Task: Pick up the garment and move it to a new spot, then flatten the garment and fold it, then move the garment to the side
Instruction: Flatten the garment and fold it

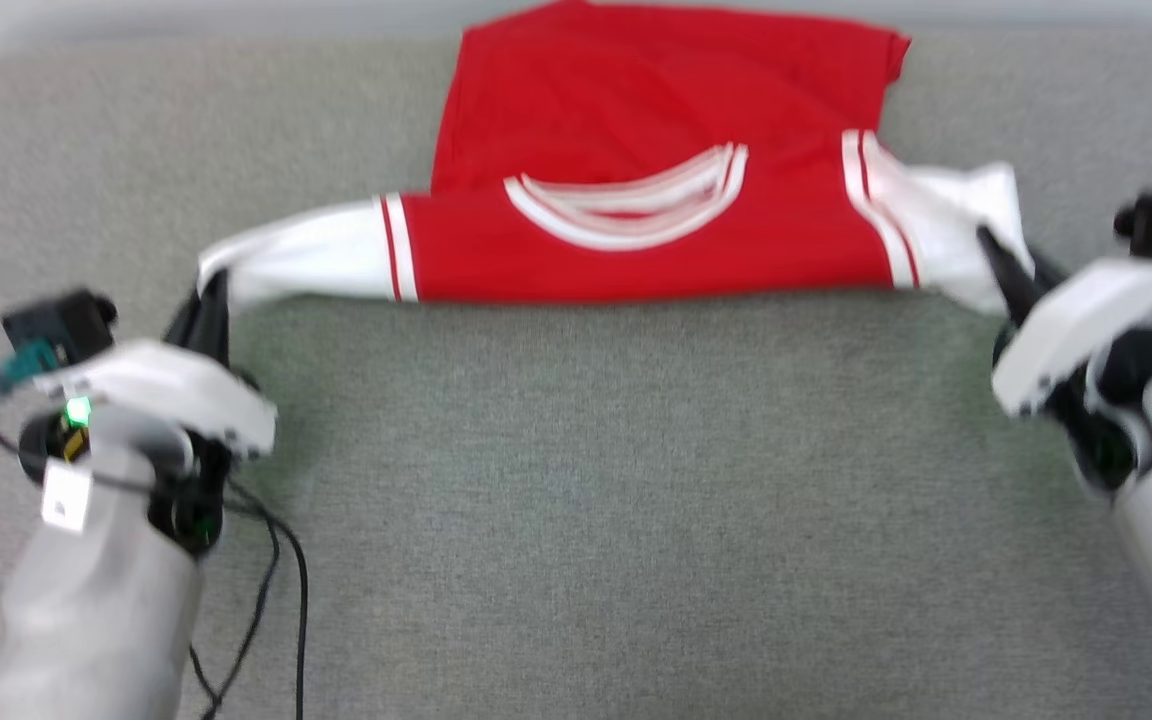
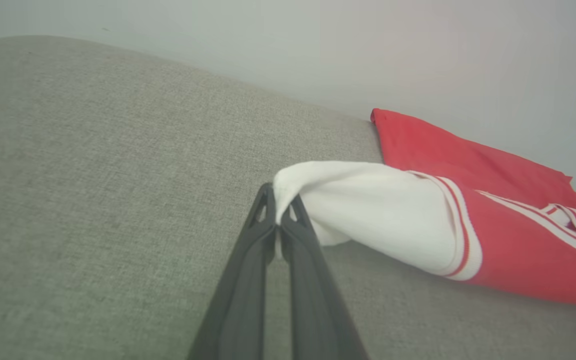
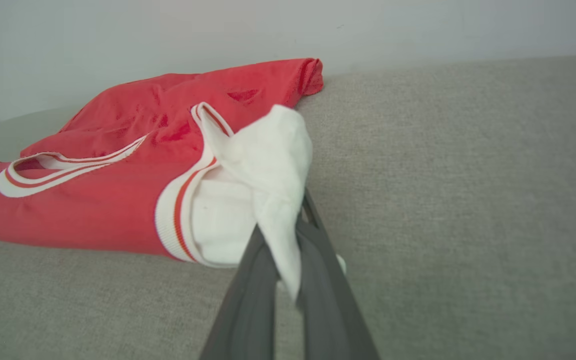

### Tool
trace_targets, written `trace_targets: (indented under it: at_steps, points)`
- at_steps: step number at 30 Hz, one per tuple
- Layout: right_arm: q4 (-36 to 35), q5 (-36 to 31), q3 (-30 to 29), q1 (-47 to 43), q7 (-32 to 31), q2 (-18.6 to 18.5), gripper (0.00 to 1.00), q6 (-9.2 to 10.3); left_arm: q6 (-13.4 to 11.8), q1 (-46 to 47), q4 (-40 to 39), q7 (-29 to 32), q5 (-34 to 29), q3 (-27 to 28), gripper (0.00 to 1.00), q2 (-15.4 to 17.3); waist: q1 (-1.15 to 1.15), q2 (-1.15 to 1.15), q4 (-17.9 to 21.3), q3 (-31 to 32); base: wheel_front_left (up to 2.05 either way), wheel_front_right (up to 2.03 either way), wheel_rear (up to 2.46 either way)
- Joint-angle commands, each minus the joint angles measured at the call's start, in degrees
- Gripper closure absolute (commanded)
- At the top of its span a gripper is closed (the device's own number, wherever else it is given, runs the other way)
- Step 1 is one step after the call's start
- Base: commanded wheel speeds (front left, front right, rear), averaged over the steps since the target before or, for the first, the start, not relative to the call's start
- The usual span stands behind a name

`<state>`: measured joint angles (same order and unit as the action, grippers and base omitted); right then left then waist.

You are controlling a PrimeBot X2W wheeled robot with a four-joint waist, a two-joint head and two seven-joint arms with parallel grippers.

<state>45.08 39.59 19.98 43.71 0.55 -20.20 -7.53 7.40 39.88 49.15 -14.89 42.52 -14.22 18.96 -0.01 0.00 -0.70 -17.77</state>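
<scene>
The garment (image 1: 656,150) is a red shirt with white sleeves and striped collar, stretched across the far middle of the grey surface, lettering hidden. My left gripper (image 1: 208,295) is shut on the tip of its left white sleeve (image 2: 368,205), pulled out taut toward the lower left. In the left wrist view the left gripper (image 2: 279,210) pinches that white cloth between its dark fingers. My right gripper (image 1: 994,250) is shut on the right white sleeve (image 3: 268,165), which drapes over the right gripper (image 3: 288,235) in the right wrist view. The shirt's lower body lies folded back behind the collar.
The grey fabric surface (image 1: 576,480) spreads wide in front of the shirt. A pale wall (image 2: 318,45) runs along its far edge, right behind the shirt. Black cables (image 1: 276,580) hang beside my left forearm.
</scene>
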Motion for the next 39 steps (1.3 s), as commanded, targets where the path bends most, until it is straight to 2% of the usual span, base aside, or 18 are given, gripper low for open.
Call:
trace_targets:
  at_steps: [1,6,14,20,26,27,28,29,30,31,32,39]
  points:
    - [-0.6,0.3,0.2,-2.5,0.4,-0.6,1.0,0.08,0.0,-2.1,-1.1,-0.3,-0.3,0.4,1.0,0.4,0.01,0.0,0.2,3.3,0.0,0.0,0.0]
    - [-4.2,1.7,-0.1,-12.0,1.8,-1.4,1.0,0.08,-1.1,-13.2,-7.2,-0.4,-1.8,2.3,1.0,0.7,0.01,0.0,0.3,8.5,0.0,0.0,0.0]
    - [-9.3,2.3,-3.1,-27.7,2.9,-0.6,1.0,0.09,-4.7,-30.4,-16.8,0.1,-1.4,3.5,1.0,0.5,0.01,0.0,0.1,15.8,0.0,0.0,0.0]
    - [-14.0,0.4,-7.4,-38.7,2.0,0.6,1.0,0.09,-7.3,-39.0,-23.7,2.1,-2.2,2.4,1.0,1.7,0.01,0.0,-1.0,18.5,0.0,0.0,0.0]
    - [-19.4,-4.8,-12.3,-47.3,-0.5,2.4,1.0,0.08,-9.2,-45.1,-29.7,2.7,-2.3,1.8,1.0,1.4,0.01,0.0,-1.3,19.4,0.0,0.0,0.0]
    - [-20.5,-6.4,-12.8,-48.2,-0.8,2.6,0.95,0.08,-9.5,-45.6,-30.7,2.4,-2.7,1.6,1.0,1.4,0.01,0.0,-1.4,19.5,0.0,0.0,0.0]
    - [-21.4,-7.3,-13.4,-49.0,-1.1,3.1,0.84,0.08,-9.6,-45.9,-31.6,2.1,-2.9,1.3,1.0,1.1,0.01,0.0,-1.6,19.4,0.0,0.0,0.0]
    - [-22.2,-8.3,-14.0,-49.8,-1.6,3.8,0.77,0.08,-9.7,-46.1,-32.6,1.9,-3.6,0.9,1.0,1.1,0.01,0.0,-1.7,19.3,0.0,0.0,0.0]
    - [-23.1,-9.5,-14.5,-50.3,-1.7,4.2,0.67,0.08,-9.7,-46.1,-33.6,1.6,-4.0,0.6,1.0,1.0,0.01,0.0,-1.9,19.2,0.0,0.0,0.0]
    - [-24.2,-10.1,-15.1,-50.5,-1.4,4.7,0.53,0.08,-9.6,-46.0,-34.5,1.4,-4.5,0.3,1.0,0.9,0.01,0.0,-2.1,19.1,0.0,0.0,0.0]
    - [-24.9,-10.5,-15.7,-50.7,-1.8,5.5,0.0,0.08,-9.7,-45.8,-35.4,1.3,-5.1,0.0,1.0,1.0,0.01,0.0,-2.3,19.0,0.0,0.0,0.0]
    - [-29.5,-11.6,-20.6,-47.5,-0.5,8.1,0.0,0.07,-10.2,-44.1,-39.5,1.5,-7.0,-1.6,1.0,0.8,0.01,0.0,-3.9,17.9,0.0,0.0,0.0]
